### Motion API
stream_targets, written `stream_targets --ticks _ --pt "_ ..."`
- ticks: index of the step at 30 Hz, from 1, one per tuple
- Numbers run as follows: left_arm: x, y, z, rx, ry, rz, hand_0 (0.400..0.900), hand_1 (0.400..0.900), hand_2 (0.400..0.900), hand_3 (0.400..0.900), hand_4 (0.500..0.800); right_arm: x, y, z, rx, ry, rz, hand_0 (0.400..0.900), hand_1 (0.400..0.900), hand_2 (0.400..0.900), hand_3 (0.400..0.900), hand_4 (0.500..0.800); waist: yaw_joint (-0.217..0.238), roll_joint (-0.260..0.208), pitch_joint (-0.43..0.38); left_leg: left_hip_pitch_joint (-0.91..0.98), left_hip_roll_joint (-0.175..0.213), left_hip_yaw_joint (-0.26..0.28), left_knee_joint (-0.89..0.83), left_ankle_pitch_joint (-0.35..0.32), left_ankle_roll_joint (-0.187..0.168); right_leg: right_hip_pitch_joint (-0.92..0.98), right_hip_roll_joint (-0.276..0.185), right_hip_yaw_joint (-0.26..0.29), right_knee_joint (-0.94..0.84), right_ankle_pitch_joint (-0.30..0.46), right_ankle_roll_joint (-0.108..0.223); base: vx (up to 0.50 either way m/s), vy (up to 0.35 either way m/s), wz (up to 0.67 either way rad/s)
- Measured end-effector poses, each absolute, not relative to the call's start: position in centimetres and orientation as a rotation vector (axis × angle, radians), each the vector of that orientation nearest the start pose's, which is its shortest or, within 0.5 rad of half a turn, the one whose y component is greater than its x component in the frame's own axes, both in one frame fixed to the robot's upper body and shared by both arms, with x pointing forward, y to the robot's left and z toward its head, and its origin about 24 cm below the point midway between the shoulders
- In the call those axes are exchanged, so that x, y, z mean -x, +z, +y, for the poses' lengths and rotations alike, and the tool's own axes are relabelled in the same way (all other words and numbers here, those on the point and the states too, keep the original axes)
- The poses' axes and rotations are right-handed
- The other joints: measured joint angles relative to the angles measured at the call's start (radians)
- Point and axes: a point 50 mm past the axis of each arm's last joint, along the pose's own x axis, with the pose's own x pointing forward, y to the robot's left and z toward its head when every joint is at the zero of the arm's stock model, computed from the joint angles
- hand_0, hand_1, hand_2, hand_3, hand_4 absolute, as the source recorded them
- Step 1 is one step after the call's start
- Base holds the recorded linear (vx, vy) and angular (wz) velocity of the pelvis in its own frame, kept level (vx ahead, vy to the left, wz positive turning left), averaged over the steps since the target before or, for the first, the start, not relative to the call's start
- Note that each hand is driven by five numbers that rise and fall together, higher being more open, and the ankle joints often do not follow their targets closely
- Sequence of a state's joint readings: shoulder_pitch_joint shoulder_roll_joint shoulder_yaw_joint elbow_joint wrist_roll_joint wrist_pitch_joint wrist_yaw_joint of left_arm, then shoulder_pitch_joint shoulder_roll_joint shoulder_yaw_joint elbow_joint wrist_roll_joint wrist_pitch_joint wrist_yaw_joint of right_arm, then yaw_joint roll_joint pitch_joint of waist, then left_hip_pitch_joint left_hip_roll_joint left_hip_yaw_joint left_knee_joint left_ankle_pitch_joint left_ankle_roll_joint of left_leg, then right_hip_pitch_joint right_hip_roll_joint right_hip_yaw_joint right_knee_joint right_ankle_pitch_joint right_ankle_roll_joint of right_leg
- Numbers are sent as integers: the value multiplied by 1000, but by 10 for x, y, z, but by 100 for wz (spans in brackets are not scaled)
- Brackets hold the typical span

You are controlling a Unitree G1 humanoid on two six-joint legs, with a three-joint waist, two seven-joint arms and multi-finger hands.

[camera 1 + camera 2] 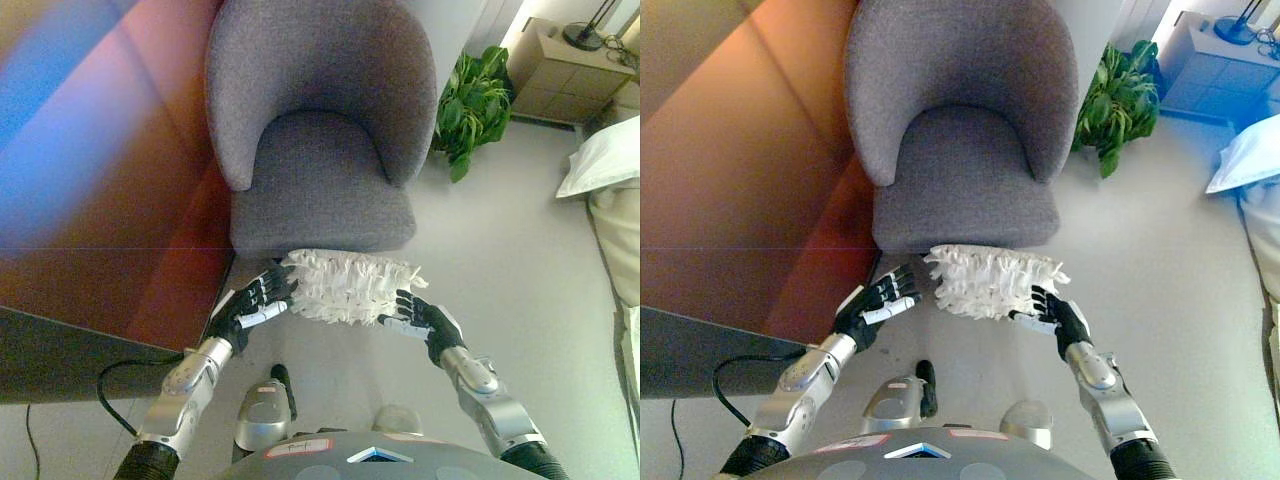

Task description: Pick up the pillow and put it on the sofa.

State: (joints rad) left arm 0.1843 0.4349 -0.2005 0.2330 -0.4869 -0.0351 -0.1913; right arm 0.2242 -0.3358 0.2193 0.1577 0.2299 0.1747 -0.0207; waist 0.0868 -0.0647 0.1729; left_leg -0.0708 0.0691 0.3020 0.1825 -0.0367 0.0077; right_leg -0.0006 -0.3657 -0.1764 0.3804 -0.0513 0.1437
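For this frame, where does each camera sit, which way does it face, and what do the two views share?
Left eye view: on the head, looking down at the white ruffled pillow before the grey upholstered armchair; left hand and right hand flank the pillow.
Right eye view: beside it, facing the same way; both arms show.
Shared: the same scene, including the green potted plant.

silver-grey arms end in dark left hand [252,305] and right hand [425,318], white-thumbed
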Motion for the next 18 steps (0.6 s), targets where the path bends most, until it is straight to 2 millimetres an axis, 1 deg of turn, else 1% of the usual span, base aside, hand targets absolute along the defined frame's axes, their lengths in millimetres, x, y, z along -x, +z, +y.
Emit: stream_targets --ticks 1,2,3,4,5,6,7,8,9,10,11,13,14,15,16,17,18 --pt "-189 -40 211 81 -207 436 900 900 900 900 800 -176 -57 -185 103 88 596 900 900 900 900 800 -4 18 -4 33 3 2 -43 7 10 -44 -1 -3 77 44 -18 265 15 17" --pt "-189 -39 212 78 -203 433 900 900 900 900 800 -174 -57 -181 99 94 596 900 900 900 900 800 -4 28 -9 60 3 4 -81 11 15 -59 4 -9 99 39 -16 280 -63 27" --pt "-191 -38 214 74 -197 428 900 900 900 900 800 -173 -58 -179 96 100 599 900 900 900 900 800 -6 30 -15 75 0 1 -101 17 21 -65 7 -28 107 40 -15 236 -124 29" --pt "-192 -36 215 70 -196 424 900 900 900 900 800 -171 -59 -179 95 99 605 900 900 900 900 800 -5 33 -18 89 -4 0 -129 26 21 -76 16 -49 96 37 -13 245 -197 32" --pt "-193 -35 217 63 -195 421 900 900 900 900 800 -169 -59 -180 97 96 608 900 900 900 900 800 -7 33 -22 92 -3 -12 -142 31 22 -83 31 -66 60 36 -13 185 -222 27" --pt "-194 -34 217 59 -196 422 900 900 900 900 800 -169 -59 -181 101 92 609 900 900 900 900 800 -9 32 -23 91 -1 -15 -157 32 22 -89 34 -88 9 37 -11 213 -267 32" --pt "-194 -34 219 57 -192 427 900 900 900 900 800 -169 -59 -182 105 86 608 900 900 900 900 800 -11 31 -22 91 -1 -18 -166 37 20 -96 33 -98 -71 42 -3 255 -306 42" --pt "-193 -35 218 58 -192 437 900 900 900 900 800 -169 -60 -183 108 79 609 900 900 900 900 800 -23 30 -23 90 0 -27 -176 47 13 -90 32 -101 -164 57 18 341 -335 58" --pt "-192 -37 217 60 -195 450 900 900 900 900 800 -168 -61 -184 110 71 613 900 900 900 900 800 -38 29 -22 93 0 -42 -189 55 7 -83 27 -98 -270 84 50 394 -314 73" --pt "-191 -38 216 63 -198 457 900 900 900 900 800 -167 -62 -184 111 66 619 900 900 900 900 800 -59 28 -20 97 -1 -60 -200 56 6 -72 21 -90 -373 112 73 436 -299 81" --pt "-191 -39 214 67 -202 460 900 900 900 900 800 -166 -63 -185 113 60 623 900 900 900 900 800 -73 28 -19 101 -1 -87 -212 59 0 -69 18 -74 -452 154 89 442 -280 76" --pt "-190 -40 212 68 -211 463 900 900 900 900 800 -164 -64 -186 122 45 630 900 900 900 900 800 -107 14 0 134 -1 -137 -232 68 -34 -58 2 -44 -472 222 86 450 -274 52" --pt "-189 -41 213 65 -210 468 900 900 900 900 800 -160 -66 -187 124 39 642 900 900 900 900 800 -113 -2 4 152 -1 -160 -235 66 -53 -38 2 -38 -470 224 85 397 -251 35" --pt "-185 -40 216 53 -208 472 900 900 900 900 800 -154 -69 -187 129 37 661 900 900 900 900 800 -106 -27 0 170 0 -165 -238 63 -78 -17 5 -38 -465 221 82 257 -171 21" --pt "-181 -41 221 42 -189 482 900 900 900 900 800 -150 -72 -189 163 35 674 900 900 900 900 800 -104 -57 -2 183 13 -166 -236 55 -118 2 12 -27 -458 246 75 244 -140 38" --pt "-177 -46 216 63 -172 497 900 900 900 900 800 -150 -72 -198 210 12 681 900 900 900 900 800 -110 -27 -5 182 53 -161 -225 54 -121 5 47 -32 -437 212 54 234 -176 44" --pt "-173 -48 211 83 -176 499 900 900 900 900 800 -154 -69 -209 253 -19 669 900 900 900 900 800 -105 6 -6 179 96 -155 -219 56 -117 -5 86 -39 -418 194 35 239 -209 54"
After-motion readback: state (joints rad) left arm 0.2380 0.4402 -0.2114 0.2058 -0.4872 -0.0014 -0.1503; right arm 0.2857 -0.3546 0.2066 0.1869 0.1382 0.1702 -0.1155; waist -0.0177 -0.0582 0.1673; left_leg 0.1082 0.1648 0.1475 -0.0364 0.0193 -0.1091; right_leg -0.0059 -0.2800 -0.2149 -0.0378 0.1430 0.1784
